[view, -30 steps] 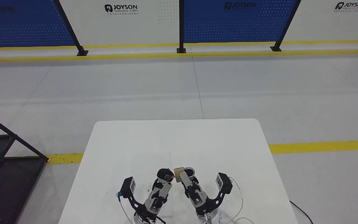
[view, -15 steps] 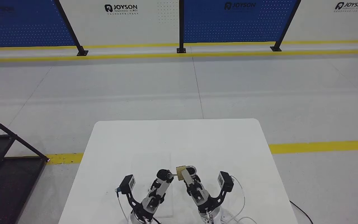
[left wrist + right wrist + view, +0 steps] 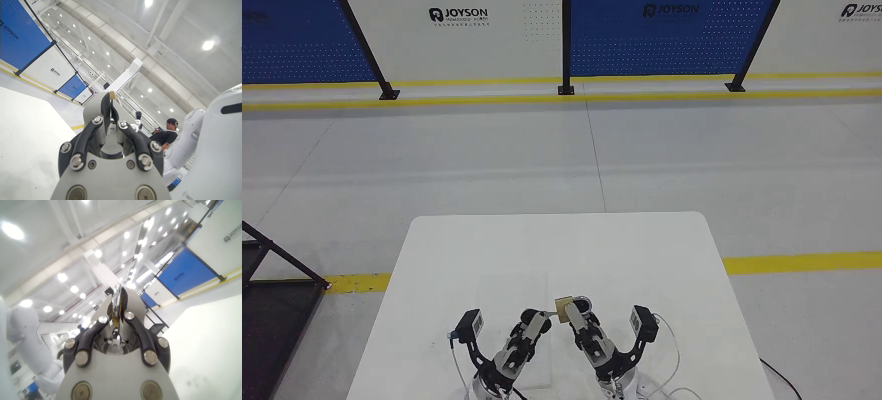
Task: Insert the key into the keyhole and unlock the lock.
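Over the near edge of the white table [image 3: 542, 250], the right gripper [image 3: 118, 306] clamps a brass padlock [image 3: 115, 316], its chrome shackle [image 3: 117, 294] jutting past the fingertips. Just beside it, the left gripper [image 3: 110, 108] is closing on the thin key [image 3: 112, 95].

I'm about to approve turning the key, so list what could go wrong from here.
1. The key sits edge-on in the tips of the left gripper; turning it off-line in the lock could twist it loose.
2. The right gripper holds the lock in the air over the table, so a turn might shift or drop it.
3. The grippers sit close and could bump.
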